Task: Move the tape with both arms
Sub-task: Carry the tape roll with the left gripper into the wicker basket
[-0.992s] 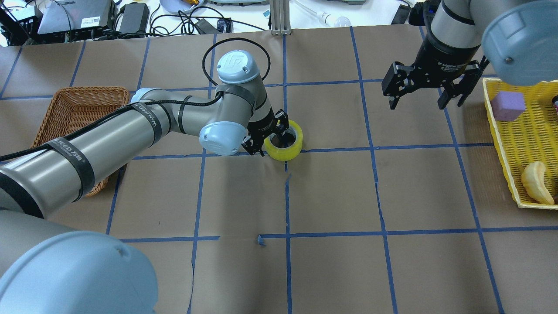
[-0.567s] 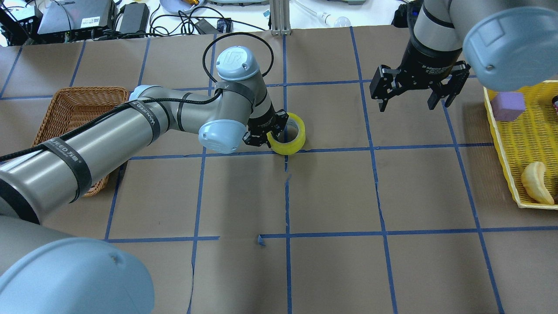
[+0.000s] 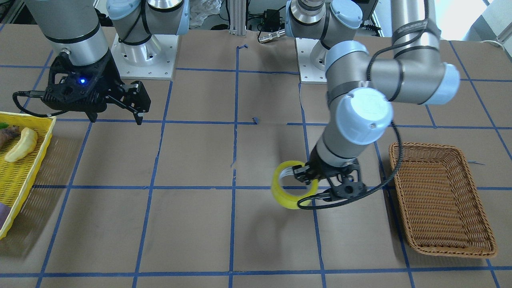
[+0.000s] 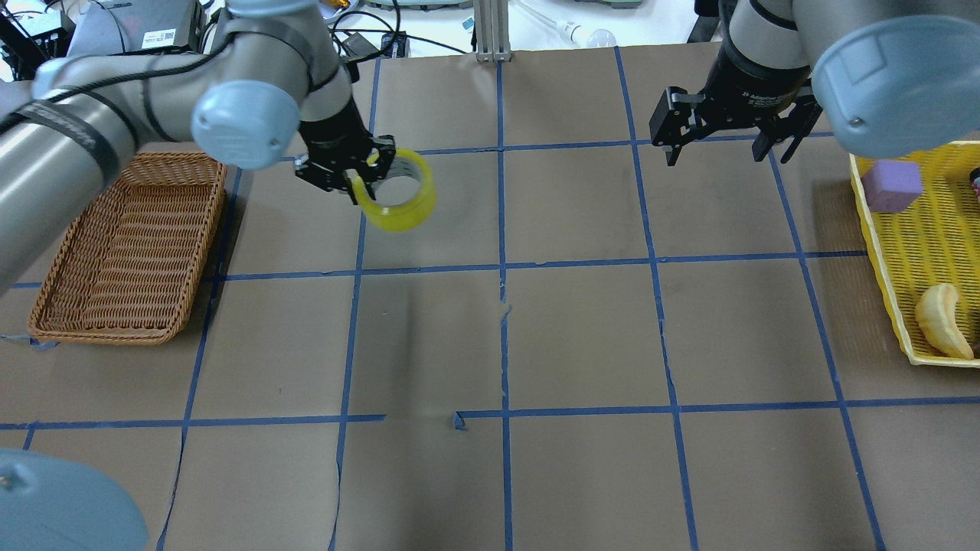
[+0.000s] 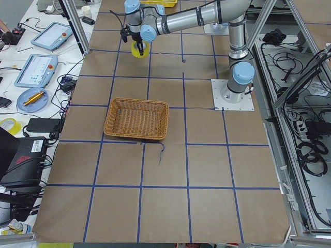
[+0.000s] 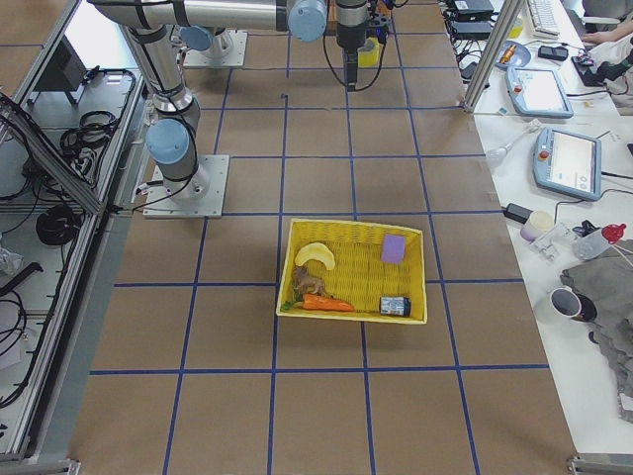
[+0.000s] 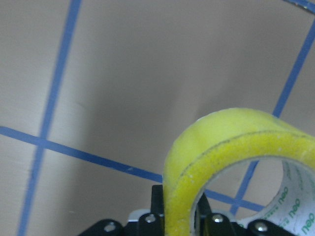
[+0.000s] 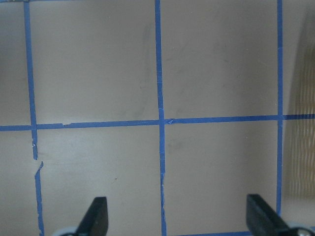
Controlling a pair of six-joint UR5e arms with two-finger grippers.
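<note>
The yellow tape (image 4: 402, 207) hangs in the air, tilted, above the brown table. My left gripper (image 4: 360, 172) is shut on its wall, with one finger inside the ring and one outside. The left wrist view shows the tape (image 7: 221, 147) close up between the jaws. In the front view the tape (image 3: 280, 192) hangs from the left gripper (image 3: 316, 182) next to the basket. My right gripper (image 4: 720, 141) is open and empty, hovering at the far right of the table, well apart from the tape. Its wrist view shows the right gripper (image 8: 179, 216) over bare table.
A brown wicker basket (image 4: 130, 245) sits at the left. A yellow tray (image 4: 869, 222) at the right edge holds a banana-shaped fruit (image 4: 942, 317) and a purple block (image 4: 890, 185). Blue tape lines grid the table. Cables and devices lie beyond the far edge.
My left gripper has lifted the tape off the table and carried it left and toward the far side. My right gripper has shifted slightly farther back and stays open.
</note>
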